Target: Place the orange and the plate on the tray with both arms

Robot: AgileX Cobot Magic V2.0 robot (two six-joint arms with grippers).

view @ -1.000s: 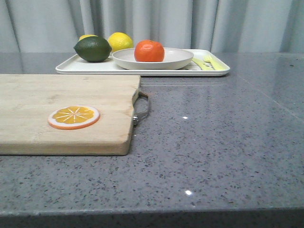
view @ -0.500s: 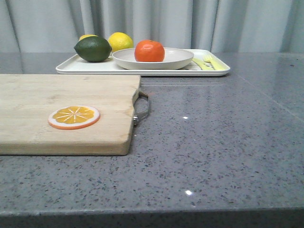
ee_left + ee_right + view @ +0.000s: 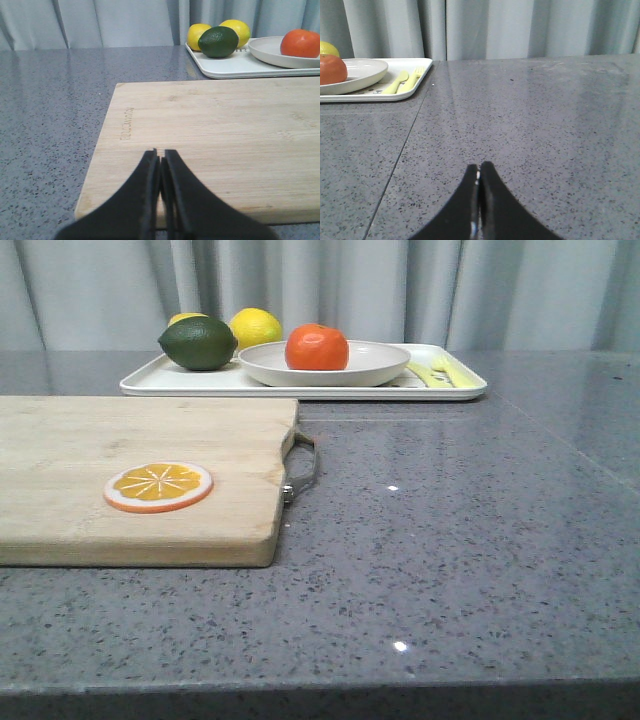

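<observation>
Across the upper middle of the front view, the large flat white rectangular tray (image 3: 300,386) lies on the speckled grey stone table (image 3: 460,540), in front of pale grey curtains (image 3: 330,285). On the tray sits the wide shallow off-white round plate (image 3: 375,367), and the glossy orange-red whole orange (image 3: 316,347) rests inside the plate, left of its centre. Left of the plate on the same tray lies a dark green lime (image 3: 198,343), with two yellow lemons (image 3: 255,327) behind it; the lime partly hides the left one. At the tray's right end lie pale yellow-green plastic fork and spoon pieces (image 3: 440,372), just beside the plate's rim. Nearer the camera, filling the left half of the frame, a pale wooden cutting board (image 3: 130,440) with a metal handle (image 3: 303,468) carries a flat orange slice disc (image 3: 158,486).

Neither arm shows in the front view. The left gripper (image 3: 161,165), seen in its wrist view, has its black fingers pressed together, holding nothing, above the board's near edge. The right gripper (image 3: 479,175) is likewise closed and empty over bare table, well apart from the tray.
</observation>
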